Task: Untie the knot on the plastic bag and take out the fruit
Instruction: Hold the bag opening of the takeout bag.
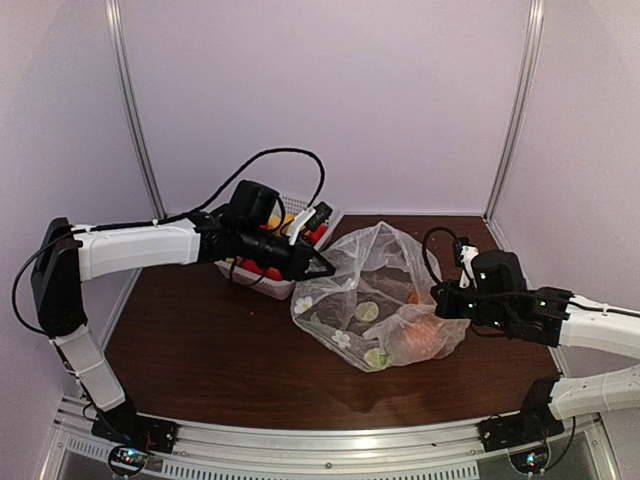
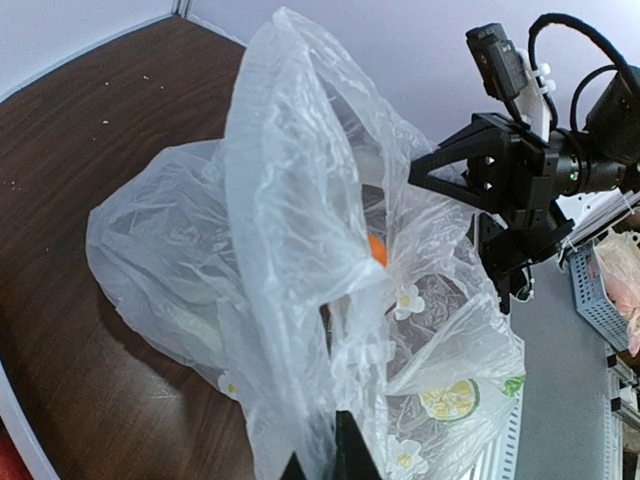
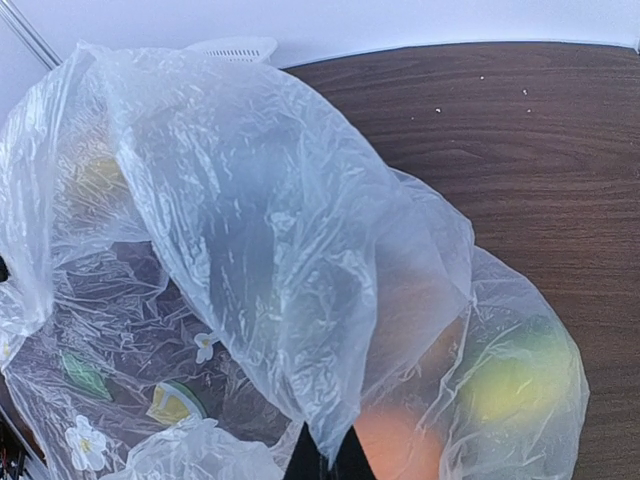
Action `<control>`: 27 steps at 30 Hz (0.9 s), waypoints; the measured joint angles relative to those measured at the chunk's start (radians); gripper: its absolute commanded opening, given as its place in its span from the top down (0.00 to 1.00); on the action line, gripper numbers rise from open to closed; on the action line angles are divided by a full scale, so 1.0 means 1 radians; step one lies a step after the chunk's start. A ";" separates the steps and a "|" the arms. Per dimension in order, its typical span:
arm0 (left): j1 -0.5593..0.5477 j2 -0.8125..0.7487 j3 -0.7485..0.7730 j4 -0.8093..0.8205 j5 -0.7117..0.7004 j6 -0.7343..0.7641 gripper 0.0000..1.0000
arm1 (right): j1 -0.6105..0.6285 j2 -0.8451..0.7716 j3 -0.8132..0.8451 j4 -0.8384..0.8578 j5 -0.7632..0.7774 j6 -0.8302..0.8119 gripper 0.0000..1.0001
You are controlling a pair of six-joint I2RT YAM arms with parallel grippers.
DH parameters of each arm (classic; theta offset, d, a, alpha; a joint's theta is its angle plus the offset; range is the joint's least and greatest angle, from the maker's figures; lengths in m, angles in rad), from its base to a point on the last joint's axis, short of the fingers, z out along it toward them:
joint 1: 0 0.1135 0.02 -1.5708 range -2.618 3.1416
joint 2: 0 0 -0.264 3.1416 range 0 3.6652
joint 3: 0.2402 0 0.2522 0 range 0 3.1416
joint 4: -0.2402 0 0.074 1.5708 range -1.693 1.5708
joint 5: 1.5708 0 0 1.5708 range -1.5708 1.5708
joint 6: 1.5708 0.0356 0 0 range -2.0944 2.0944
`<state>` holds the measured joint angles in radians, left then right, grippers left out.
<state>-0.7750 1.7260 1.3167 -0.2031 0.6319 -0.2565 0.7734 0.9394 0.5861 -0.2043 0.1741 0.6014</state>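
Note:
The plastic bag (image 1: 380, 290), clear crinkly film printed with white flowers and lime slices, lies in the middle of the table, stretched between both arms. My left gripper (image 1: 325, 268) is shut on the bag's left edge; film runs between its fingertips in the left wrist view (image 2: 325, 465). My right gripper (image 1: 440, 300) is shut on a fold of the right edge (image 3: 330, 462). Fruit shows through the film: an orange one (image 3: 400, 445) and a yellow-green one (image 3: 510, 380). The knot is hidden in the folds.
A white lattice basket (image 1: 300, 200) with red and yellow items stands behind the left arm at the back of the table. Dark wood table (image 1: 200, 340) lies bare in front of the bag. Lilac walls close in the back and sides.

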 measured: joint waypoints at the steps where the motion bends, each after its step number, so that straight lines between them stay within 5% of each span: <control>1: -0.002 0.000 0.000 0.000 -0.001 0.002 1.00 | 0.000 0.009 0.000 0.006 0.001 -0.001 1.00; 15: -0.055 -0.133 -0.083 0.093 -0.060 0.004 1.00 | -0.101 0.261 0.231 0.049 -0.007 -0.135 1.00; 17: -0.069 -0.140 -0.093 0.108 -0.075 0.004 1.00 | -0.115 0.293 0.261 0.056 -0.016 -0.151 0.87; 21: -0.083 -0.141 -0.115 0.123 -0.114 0.000 1.00 | -0.124 0.314 0.283 0.048 -0.029 -0.167 0.36; 27: -0.083 -0.142 -0.128 0.129 -0.174 -0.013 1.00 | -0.123 0.255 0.300 -0.018 -0.071 -0.189 0.26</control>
<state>-0.8577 1.5845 1.1889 -0.0746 0.4583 -0.2699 0.6502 1.1946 0.8864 -0.2218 0.1032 0.4122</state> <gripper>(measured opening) 0.004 0.729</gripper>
